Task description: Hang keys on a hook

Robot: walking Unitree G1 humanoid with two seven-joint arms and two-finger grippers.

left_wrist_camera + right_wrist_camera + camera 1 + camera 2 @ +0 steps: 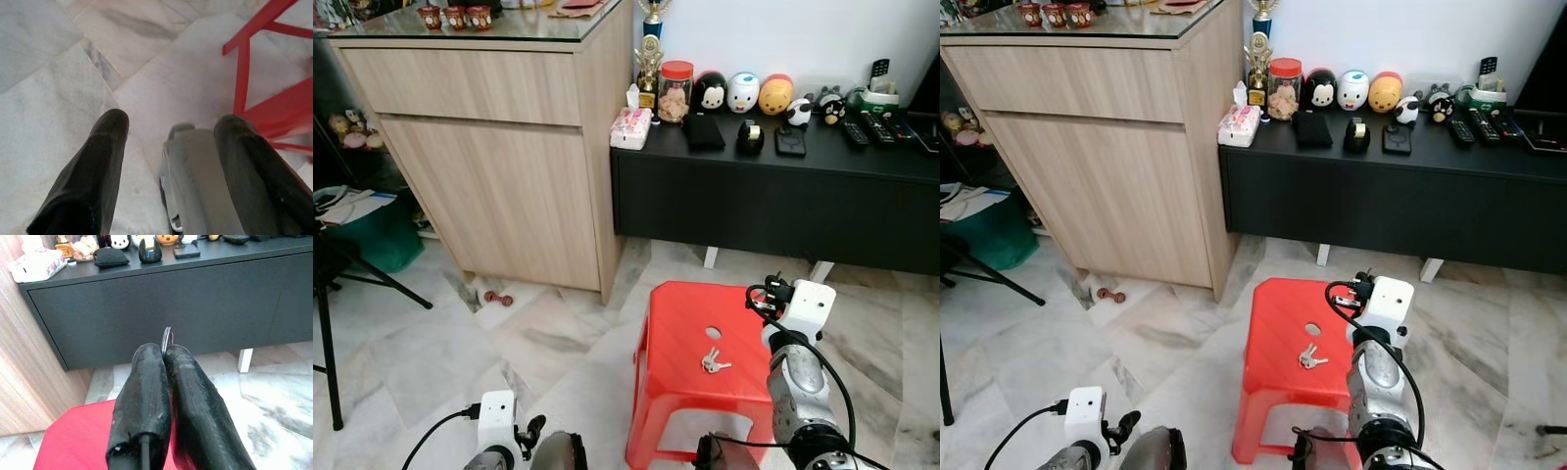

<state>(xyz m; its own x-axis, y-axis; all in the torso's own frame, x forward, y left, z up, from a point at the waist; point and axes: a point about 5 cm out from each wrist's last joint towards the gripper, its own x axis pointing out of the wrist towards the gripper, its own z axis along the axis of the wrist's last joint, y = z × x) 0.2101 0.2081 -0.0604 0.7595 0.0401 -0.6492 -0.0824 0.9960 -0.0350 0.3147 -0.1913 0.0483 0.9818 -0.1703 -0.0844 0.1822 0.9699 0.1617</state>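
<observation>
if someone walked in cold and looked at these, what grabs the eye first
The bright red stool on the pale marble floor stands out most, with a small bunch of keys lying on its seat near the hole. Behind it, a low black cabinet carries a row of cartoon figurines beside a tall wooden cupboard.

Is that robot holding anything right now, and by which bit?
Right gripper pinches a thin metal ring by its lower edge. Left gripper is open, holding nothing.
</observation>
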